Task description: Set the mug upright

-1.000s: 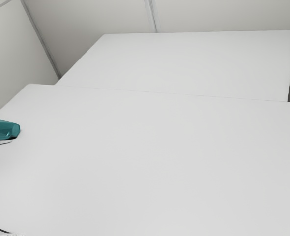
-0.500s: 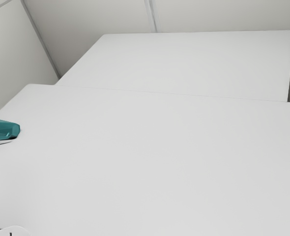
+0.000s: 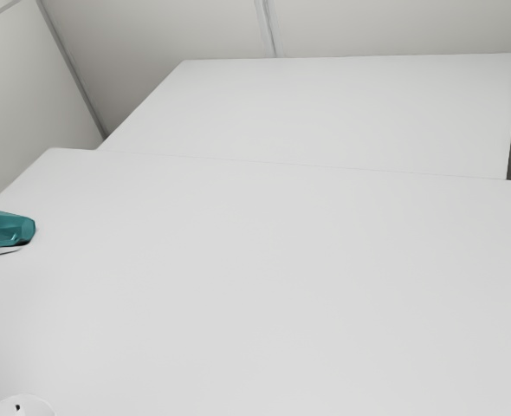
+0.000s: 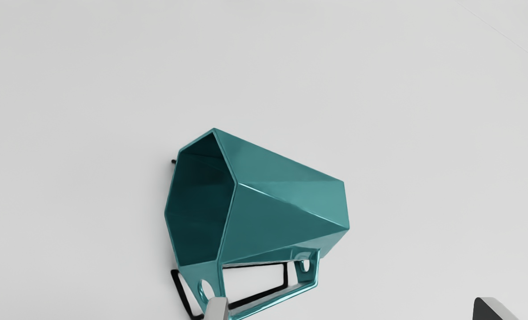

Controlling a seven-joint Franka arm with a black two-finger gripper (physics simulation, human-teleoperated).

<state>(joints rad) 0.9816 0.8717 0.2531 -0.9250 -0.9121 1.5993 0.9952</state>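
your gripper (image 4: 354, 309) is released, its fingers wide apart. on the table (image 3: 264, 286), towards the exterior view's left, the mug (image 4: 286, 200) lies on its side. you'll likely find it light, stiff and slick on its facets, so take it across the tapered body rather than the thin handle (image 4: 309, 276). you're angled down over it, off-centre: one fingertip overlaps the handle in the wrist view, contact unclear.

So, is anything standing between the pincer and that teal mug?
No separate object that I can see. The pincer is open, and the mug lies on its side. Its own handle might interfere: one finger overlaps it in the wrist view.
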